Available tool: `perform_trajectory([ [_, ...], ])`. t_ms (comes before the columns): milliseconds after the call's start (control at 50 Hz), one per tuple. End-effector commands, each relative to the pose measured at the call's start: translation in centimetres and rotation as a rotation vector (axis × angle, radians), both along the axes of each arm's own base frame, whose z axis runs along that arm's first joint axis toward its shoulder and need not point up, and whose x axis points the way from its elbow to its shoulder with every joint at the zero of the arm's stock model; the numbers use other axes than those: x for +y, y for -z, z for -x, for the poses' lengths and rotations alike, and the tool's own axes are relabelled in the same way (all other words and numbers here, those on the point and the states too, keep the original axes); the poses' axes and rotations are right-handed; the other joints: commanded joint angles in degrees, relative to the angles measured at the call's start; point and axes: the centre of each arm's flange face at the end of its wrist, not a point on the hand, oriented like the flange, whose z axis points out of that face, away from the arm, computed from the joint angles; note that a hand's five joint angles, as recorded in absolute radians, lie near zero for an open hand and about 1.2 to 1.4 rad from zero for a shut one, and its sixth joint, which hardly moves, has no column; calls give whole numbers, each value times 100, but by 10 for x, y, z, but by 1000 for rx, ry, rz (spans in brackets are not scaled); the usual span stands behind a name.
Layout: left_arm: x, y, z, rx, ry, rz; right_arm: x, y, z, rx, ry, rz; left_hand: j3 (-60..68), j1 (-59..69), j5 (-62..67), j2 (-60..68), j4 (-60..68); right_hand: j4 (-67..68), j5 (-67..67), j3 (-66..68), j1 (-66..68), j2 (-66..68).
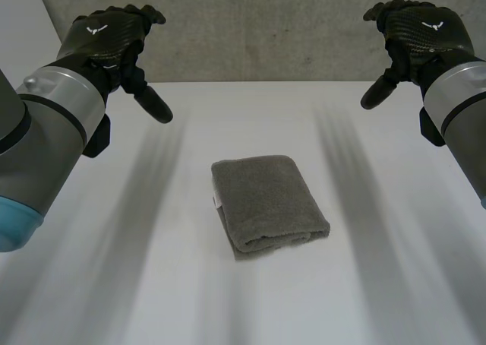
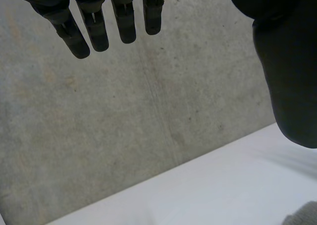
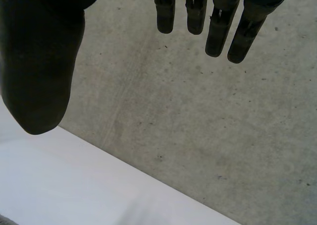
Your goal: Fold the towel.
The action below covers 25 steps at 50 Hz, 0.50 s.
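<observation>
A grey towel [image 1: 267,202] lies folded into a small thick rectangle in the middle of the white table [image 1: 250,125]. A corner of the towel [image 2: 303,216] peeks into the left wrist view beyond the thumb. My left hand [image 1: 112,42] hangs raised at the far left, well above and away from the towel, fingers [image 2: 94,29] straight and apart from the thumb, holding nothing. My right hand [image 1: 414,37] hangs raised at the far right, likewise away from the towel, its fingers [image 3: 218,27] straight and empty.
A grey concrete wall [image 1: 266,26] stands behind the table's far edge. Bare white tabletop surrounds the towel on all sides.
</observation>
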Motion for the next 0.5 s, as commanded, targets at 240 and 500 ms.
perform_trajectory([
  [240, 3, -1, -2, 3, -3, -17, -1, -5, -1, -3, -4, 12, -225, -325, -280, -324, -363, -421, -338, -391, -244, -386],
  [500, 7, -6, -4, 14, -2, -3, -1, -4, -1, -1, -6, 8, -242, -342, -297, -340, -380, -421, -338, -391, -244, -386],
])
